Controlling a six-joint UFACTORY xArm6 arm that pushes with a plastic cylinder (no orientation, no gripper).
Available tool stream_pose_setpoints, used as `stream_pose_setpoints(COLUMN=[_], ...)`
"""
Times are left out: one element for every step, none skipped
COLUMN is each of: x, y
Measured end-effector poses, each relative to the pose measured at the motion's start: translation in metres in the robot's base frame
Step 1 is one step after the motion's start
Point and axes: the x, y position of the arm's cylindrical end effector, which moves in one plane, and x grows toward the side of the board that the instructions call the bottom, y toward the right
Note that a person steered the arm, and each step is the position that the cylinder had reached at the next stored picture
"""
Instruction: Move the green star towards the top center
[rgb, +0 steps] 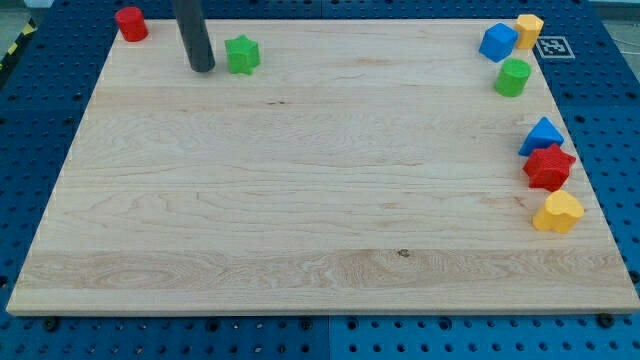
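The green star (242, 54) lies near the view's top left on the wooden board (300, 200). My tip (202, 68) rests on the board just to the left of the star, with a small gap between them. The dark rod rises straight up out of the view's top edge.
A red cylinder (131, 23) sits at the top left corner. At the top right are a blue block (497, 42), a yellow block (529, 30) and a green cylinder (513, 77). Along the right edge are a blue triangular block (542, 135), a red star (549, 167) and a yellow heart-like block (558, 212).
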Motion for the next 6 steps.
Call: stream_pose_setpoints(x=[0.0,-0.004,-0.024,-0.032,-0.03,-0.026], y=[0.027,0.049,0.052,0.051,0.04,0.037])
